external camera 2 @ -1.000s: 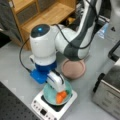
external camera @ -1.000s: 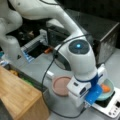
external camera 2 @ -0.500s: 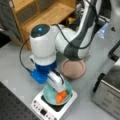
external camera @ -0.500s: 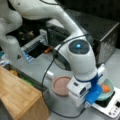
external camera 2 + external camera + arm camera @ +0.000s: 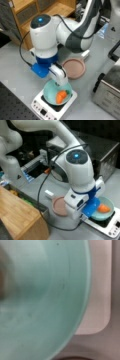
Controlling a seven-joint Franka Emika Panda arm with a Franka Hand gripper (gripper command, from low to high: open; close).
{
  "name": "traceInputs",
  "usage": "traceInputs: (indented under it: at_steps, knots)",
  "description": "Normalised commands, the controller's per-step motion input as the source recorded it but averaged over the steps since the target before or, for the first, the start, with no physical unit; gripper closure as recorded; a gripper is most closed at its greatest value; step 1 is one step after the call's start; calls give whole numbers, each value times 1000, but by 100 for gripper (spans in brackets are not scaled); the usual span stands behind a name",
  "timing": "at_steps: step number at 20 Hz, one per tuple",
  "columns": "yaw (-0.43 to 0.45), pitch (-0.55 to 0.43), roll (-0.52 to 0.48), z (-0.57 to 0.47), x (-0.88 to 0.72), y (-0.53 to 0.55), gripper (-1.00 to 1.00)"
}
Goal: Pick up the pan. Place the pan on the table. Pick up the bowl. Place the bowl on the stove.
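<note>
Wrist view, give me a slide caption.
Close-up over the teal bowl sitting on the white stove; gripper not visible.

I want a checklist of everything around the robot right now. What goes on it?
Surface: grey table.
Job's things: pink pan on the table; teal bowl on the white stove, an orange thing inside it.
Clutter: wooden block.
Hand: hand at the bowl's rim.
Cables: black cable looping from the arm.
Surroundings: toaster oven, wooden shelves.
</note>
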Motion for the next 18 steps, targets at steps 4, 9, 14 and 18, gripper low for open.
traceInputs:
  at_steps: [4, 9, 14, 18]
  knots:
    - [-23, -4, -221, 28, -464, 14, -100]
    - [-50, -16, -239, -2, -565, 79, -100]
    - [5, -69, -243, -67, -648, 183, -100]
    - [79, -110, -226, -126, -660, 175, -100]
